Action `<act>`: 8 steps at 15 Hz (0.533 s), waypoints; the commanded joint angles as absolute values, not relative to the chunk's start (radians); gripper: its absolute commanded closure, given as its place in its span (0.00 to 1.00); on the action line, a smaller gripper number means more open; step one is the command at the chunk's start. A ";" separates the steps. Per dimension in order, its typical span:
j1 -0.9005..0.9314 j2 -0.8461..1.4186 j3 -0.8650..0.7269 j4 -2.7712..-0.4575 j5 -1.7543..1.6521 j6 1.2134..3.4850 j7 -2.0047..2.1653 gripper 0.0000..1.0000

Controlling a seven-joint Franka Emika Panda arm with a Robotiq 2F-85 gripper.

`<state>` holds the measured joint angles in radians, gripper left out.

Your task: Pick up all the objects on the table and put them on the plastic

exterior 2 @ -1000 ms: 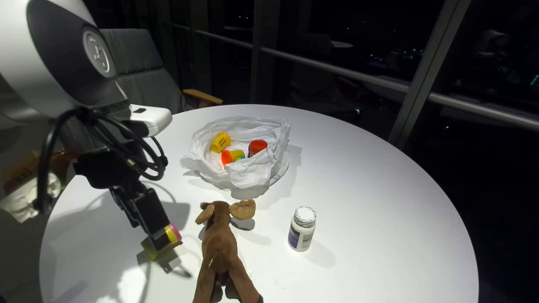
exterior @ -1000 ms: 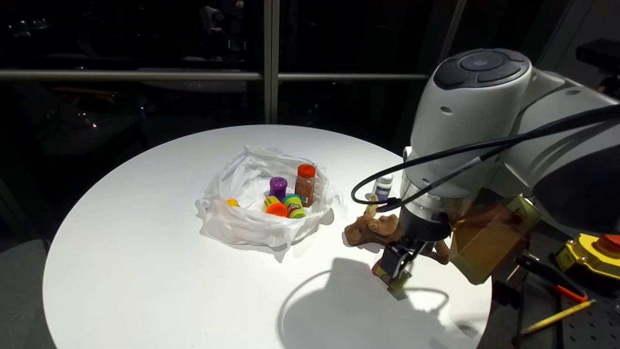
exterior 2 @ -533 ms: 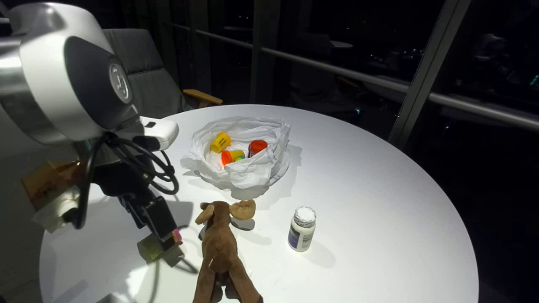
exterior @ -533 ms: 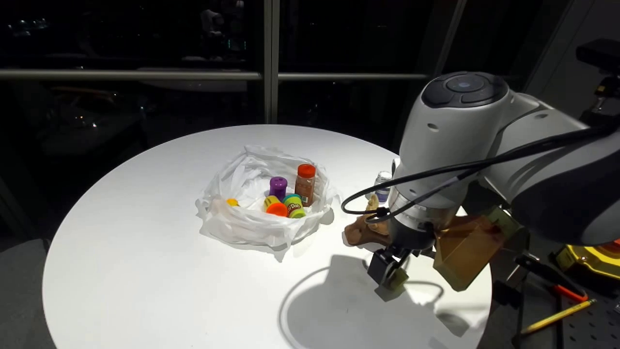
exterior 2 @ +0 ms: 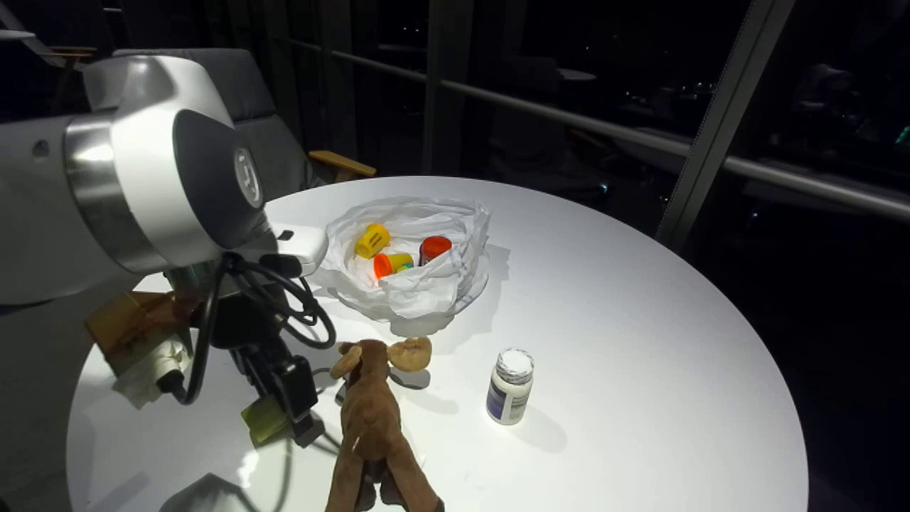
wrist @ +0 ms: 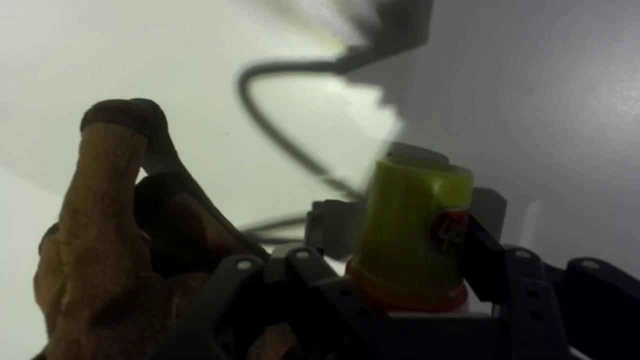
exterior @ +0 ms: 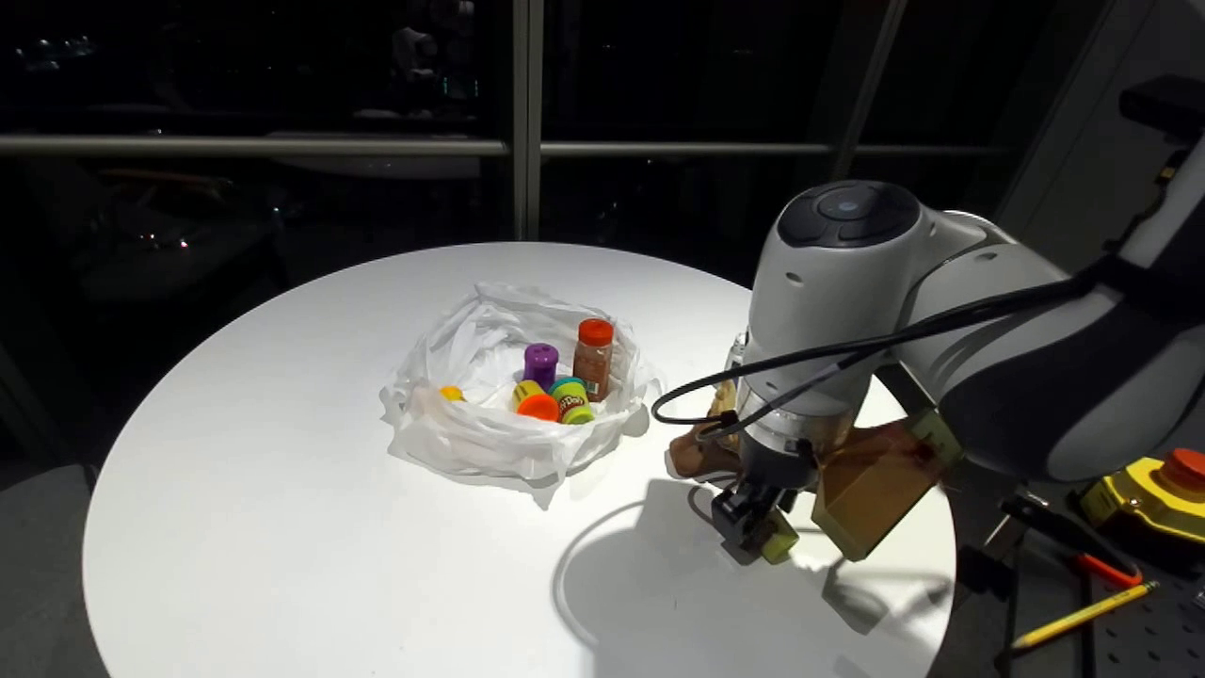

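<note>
In an exterior view, the plastic bag (exterior: pixel 504 450) sat left of centre, holding a purple tub (exterior: pixel 540 363) and a red-capped jar (exterior: pixel 594 358). In the wrist view, a brown plush (wrist: pixel 107 210) lay lower left; right of centre, the gripper (wrist: pixel 411 231) was closing on a yellow tub (wrist: pixel 407 215).

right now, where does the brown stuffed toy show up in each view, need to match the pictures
In an exterior view: stuffed toy right of centre, partly hidden by the arm.
In an exterior view: stuffed toy below centre, legs reaching the bottom edge.
Wrist view: stuffed toy on the left, running off the bottom.
Shared landmark: the yellow tub near it, partly visible in all three.
</note>
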<state>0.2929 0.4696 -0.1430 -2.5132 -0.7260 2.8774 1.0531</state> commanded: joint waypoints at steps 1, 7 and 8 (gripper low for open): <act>0.278 0.485 -0.141 -2.498 -0.737 2.926 1.027 0.65; 0.298 0.352 -0.076 -2.534 -0.665 2.763 1.028 0.78; 0.316 0.315 -0.069 -2.521 -0.649 2.687 1.042 0.78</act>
